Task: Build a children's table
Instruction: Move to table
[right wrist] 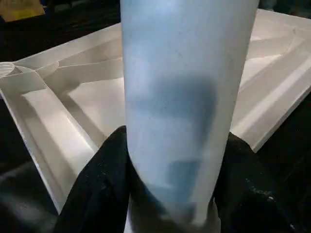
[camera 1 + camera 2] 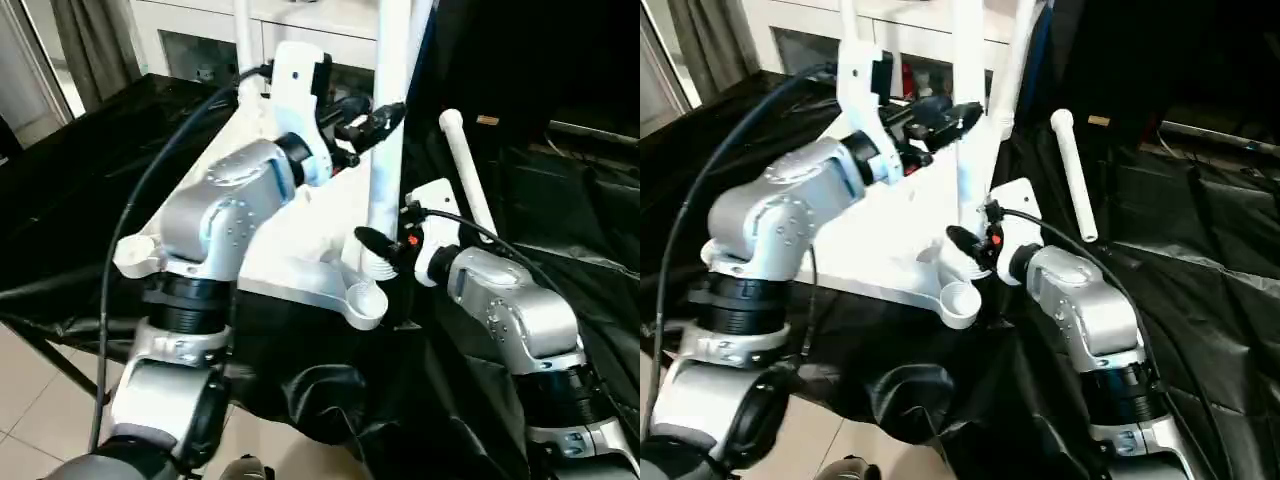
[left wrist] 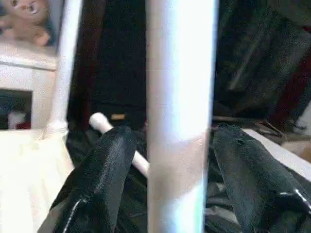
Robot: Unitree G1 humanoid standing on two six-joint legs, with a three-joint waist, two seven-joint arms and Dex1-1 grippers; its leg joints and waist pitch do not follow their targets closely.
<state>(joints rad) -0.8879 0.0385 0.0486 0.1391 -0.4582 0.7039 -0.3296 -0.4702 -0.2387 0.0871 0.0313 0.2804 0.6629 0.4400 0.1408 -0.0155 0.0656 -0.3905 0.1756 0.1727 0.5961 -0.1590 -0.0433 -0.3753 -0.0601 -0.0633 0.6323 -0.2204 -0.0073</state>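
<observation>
A: Two grippers on one leg (image 2: 388, 130), upright. Right gripper (image 2: 385, 243) clamps it low, fingers (image 1: 97, 189) pressed to both sides just above the flared end. Left gripper (image 2: 952, 113) sits higher on the same tube; its fingers (image 3: 104, 165) flank the tube, but contact isn't clear from the wrist view.

B: Where is the leg relative to the tabletop (image 2: 890, 235)?

A: Tabletop lies ribbed side up on black cloth (image 2: 90, 180). Near corner socket (image 2: 365, 302) is open. Leg's foot hangs just beside and above it, apparently not seated.

B: So the axis?

A: Long axis vertical, roughly matching the socket's bore. My read: the move is a short shift toward the socket, then straight down. Right arm is nearer the socket and steers; left steadies the top.

B: Other legs?

A: One spare (image 2: 465, 170) lies on the cloth beyond the right arm. More stand at the tabletop's far corners.
</observation>
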